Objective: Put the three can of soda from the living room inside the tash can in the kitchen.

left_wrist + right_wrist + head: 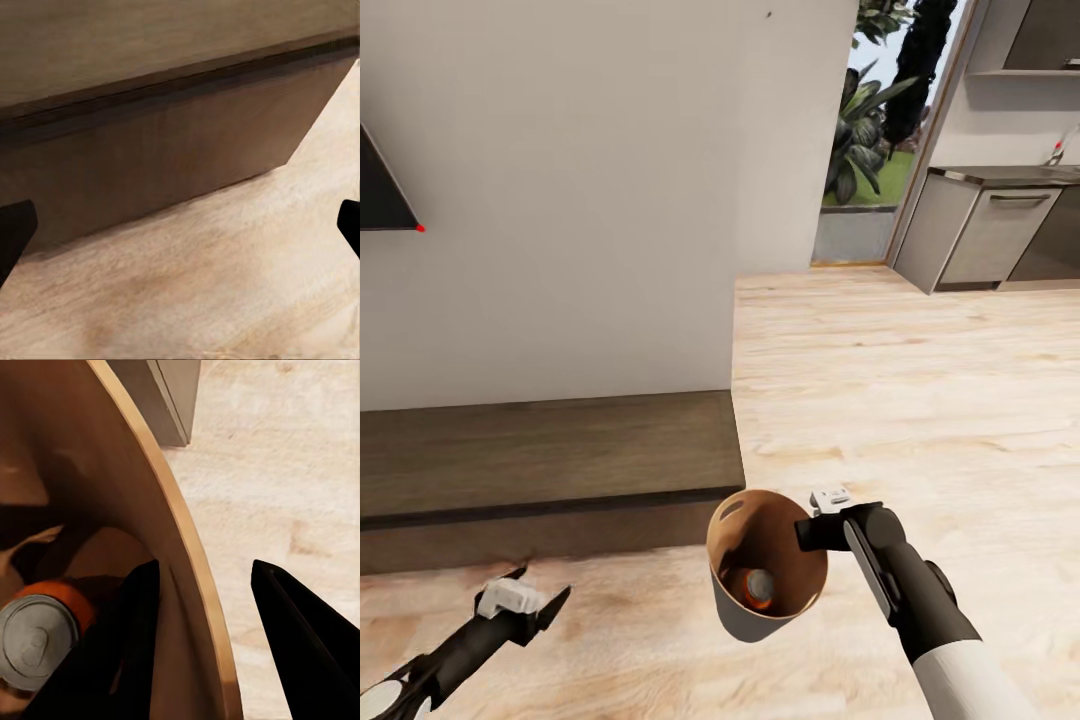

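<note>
We see open wood floor (920, 400) right and far; the low dark platform (540, 460) and wall (560, 200) block our left.

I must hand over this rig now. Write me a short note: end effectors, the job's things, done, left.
Right end effector: shut on the rim of the trash can, one finger inside, one outside, holding it above the wood floor.
Left end effector: open, empty, low near the dark step.
Done: one orange soda can lies in the bin.
Left: other cans unseen; kitchen cabinets ahead on the right.
</note>
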{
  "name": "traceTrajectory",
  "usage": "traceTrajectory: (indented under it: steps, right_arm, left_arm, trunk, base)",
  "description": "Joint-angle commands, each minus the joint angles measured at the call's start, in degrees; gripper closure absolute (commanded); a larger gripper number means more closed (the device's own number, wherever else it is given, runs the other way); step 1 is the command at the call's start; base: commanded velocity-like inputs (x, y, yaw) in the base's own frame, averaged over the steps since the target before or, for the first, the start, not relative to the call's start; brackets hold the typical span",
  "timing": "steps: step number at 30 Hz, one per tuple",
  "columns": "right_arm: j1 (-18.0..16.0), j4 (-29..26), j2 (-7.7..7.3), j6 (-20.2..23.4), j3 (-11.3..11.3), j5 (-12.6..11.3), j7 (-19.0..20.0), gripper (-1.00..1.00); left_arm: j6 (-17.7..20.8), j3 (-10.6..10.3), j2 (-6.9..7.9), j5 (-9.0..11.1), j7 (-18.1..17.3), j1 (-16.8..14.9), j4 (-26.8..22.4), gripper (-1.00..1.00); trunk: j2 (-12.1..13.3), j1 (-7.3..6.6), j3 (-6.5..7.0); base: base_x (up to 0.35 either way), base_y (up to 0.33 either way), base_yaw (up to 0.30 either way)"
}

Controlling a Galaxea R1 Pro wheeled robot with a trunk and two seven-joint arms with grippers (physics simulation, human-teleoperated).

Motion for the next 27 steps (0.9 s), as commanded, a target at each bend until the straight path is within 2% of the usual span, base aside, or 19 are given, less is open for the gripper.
traceTrajectory:
  steps: [1, 4, 7, 11, 15, 17, 18, 27]
  right_arm:
    - [-0.02, 0.06, -0.01, 0.1, 0.04, -1.14, -0.03, 1.0]
    - [0.18, 0.21, 0.38, -0.01, 0.18, -0.84, -0.43, 1.0]
    - [1.5, 0.01, 0.56, -0.15, 0.28, -0.65, -0.57, 1.0]
    - [2.79, -0.2, 0.38, -0.39, 0.2, -0.61, -0.57, 1.0]
    - [5.6, -0.36, -0.22, -1.13, -0.64, -0.86, -0.05, 1.0]
    - [9.17, -0.44, -1.14, -4.12, -2.4, -1.11, 0.37, 1.0]
    - [11.15, -0.45, -1.57, -7.41, -3.45, -1.05, 0.73, 1.0]
    - [12.75, 0.03, -1.6, -9.83, -3.82, -0.71, 0.82, 1.0]
  left_arm:
    - [-3.49, 0.27, -0.05, 0.22, 1.15, 0.56, 3.63, -1.0]
    - [-8.96, 0.79, -0.1, 0.81, 2.6, 1.26, 10.09, -1.0]
    - [-10.16, 0.85, -0.11, 0.96, 3.1, 1.43, 11.59, -1.0]
    - [-10.65, 0.81, -0.14, 1.04, 3.31, 1.53, 11.99, -1.0]
    - [-10.83, 0.74, -0.18, 1.07, 3.3, 1.6, 12.15, -1.0]
    - [-10.89, 0.73, -0.2, 1.09, 3.24, 1.63, 12.13, -1.0]
    - [-10.93, 0.7, -0.2, 1.09, 3.17, 1.63, 12.1, -1.0]
    - [-10.91, 0.67, -0.28, 1.09, 3.32, 1.64, 12.08, -1.0]
  trunk:
    - [0.0, -0.01, 0.01]
    - [0.0, -0.01, 0.01]
    - [0.0, -0.01, 0.01]
    - [0.0, -0.01, 0.01]
    - [0.0, -0.01, 0.01]
    - [0.0, -0.01, 0.01]
    - [0.0, -0.01, 0.01]
    - [0.0, -0.01, 0.01]
  base:
    - [0.0, 0.0, 0.0]
    - [0.0, 0.0, 0.0]
    - [0.0, 0.0, 0.0]
    - [0.0, 0.0, 0.0]
    - [0.0, 0.0, 0.004]
    - [0.0, 0.0, 0.117]
    - [0.0, 0.0, 0.213]
    - [0.0, 0.0, 0.245]
